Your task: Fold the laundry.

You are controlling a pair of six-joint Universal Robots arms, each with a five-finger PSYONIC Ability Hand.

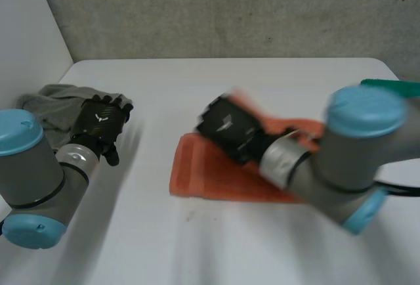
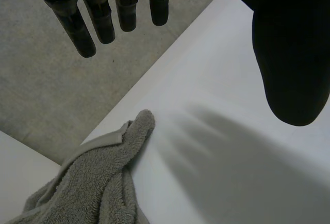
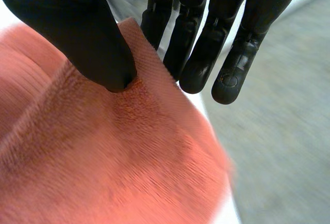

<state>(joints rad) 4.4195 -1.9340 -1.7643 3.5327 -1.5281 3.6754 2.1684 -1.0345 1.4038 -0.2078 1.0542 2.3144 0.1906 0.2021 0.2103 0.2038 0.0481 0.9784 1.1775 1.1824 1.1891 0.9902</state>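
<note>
An orange towel (image 1: 210, 180) lies part folded on the white table (image 1: 197, 245), right of the middle. My right hand (image 1: 226, 127) is over the towel's far side, holding a lifted edge. In the right wrist view the thumb (image 3: 77, 28) pinches the orange towel (image 3: 103, 167) against the fingers at that edge. A crumpled grey towel (image 1: 56, 101) lies at the far left of the table. My left hand (image 1: 98, 122) hovers at its right side. Its fingers (image 2: 98, 22) are straight and spread above the table, holding nothing, and the grey towel (image 2: 98, 182) lies below the fingertips.
A green object (image 1: 394, 87) lies at the table's far right edge. A grey wall (image 1: 230, 9) runs behind the table and a white panel (image 1: 26, 29) stands at the left. Bare table lies between the two towels and along the front.
</note>
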